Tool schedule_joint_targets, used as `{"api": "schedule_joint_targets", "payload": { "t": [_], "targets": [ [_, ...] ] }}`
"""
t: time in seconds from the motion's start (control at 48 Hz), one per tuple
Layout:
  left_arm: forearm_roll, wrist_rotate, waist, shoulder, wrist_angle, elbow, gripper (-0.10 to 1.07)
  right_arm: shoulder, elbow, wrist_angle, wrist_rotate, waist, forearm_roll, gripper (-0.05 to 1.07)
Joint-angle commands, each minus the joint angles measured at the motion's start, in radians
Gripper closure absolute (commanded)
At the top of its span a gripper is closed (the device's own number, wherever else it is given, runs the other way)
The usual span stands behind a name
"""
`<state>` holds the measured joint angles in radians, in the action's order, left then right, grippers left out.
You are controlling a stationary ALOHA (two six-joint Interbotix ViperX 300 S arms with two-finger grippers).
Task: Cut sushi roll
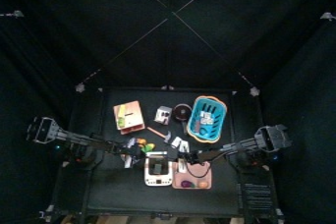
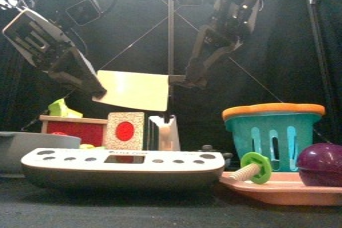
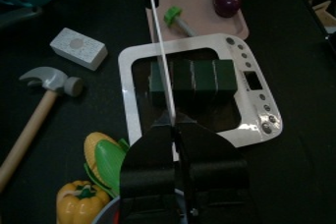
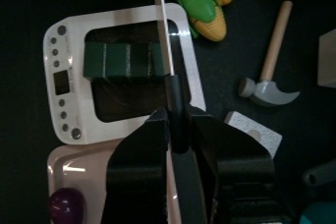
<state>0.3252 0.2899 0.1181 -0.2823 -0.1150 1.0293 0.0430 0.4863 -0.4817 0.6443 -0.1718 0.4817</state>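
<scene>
Nearest the front edge, a white plastic kitchen scale with a row of buttons (image 2: 120, 162) is lying on the black surface (image 3: 79, 2), directly under both pincers. The dark green sushi roll (image 3: 195, 76) is resting on the scale's platform, just below the pincer tips. In the left wrist view it is showing as a block marked into segments.

Above it, the left pincer (image 3: 168, 130) is closing narrowly on one end of a pale cream flat-bladed toy knife (image 2: 134, 90). The right pincer (image 4: 174, 120) is appearing to grip the opposite end in the same way, nearly shut. Both wrist cameras are seeing the blade edge-on as a thin line crossing over the roll. From the front, it is hanging between the two pincers above the scale, apart from it.

Beside the scale, on the right pincer's side, a pink cutting board (image 2: 287, 194) is carrying a round purple toy vegetable (image 2: 321, 162). A grey-headed wooden toy hammer (image 3: 46, 81) is lying well off to one side of the pincers. Farther back, behind the right pincer, a teal slatted basket with an orange rim (image 2: 274, 127) is standing.
</scene>
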Motion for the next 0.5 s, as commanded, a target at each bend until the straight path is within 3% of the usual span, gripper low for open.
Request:
{"api": "schedule_joint_targets", "payload": {
  "t": [0.0, 0.479],
  "targets": [
    [0.0, 0.0, 0.008, 0.009, 0.003, 0.003, 0.72, 0.041, -0.006, 0.002, 0.002, -0.017, -0.012, 0.53],
    [-0.002, 0.0, 0.008, 0.069, 0.002, -0.002, 0.72, 0.017, 0.015, 0.038, 0.005, -0.032, -0.037, 0.53]
  ]
}}
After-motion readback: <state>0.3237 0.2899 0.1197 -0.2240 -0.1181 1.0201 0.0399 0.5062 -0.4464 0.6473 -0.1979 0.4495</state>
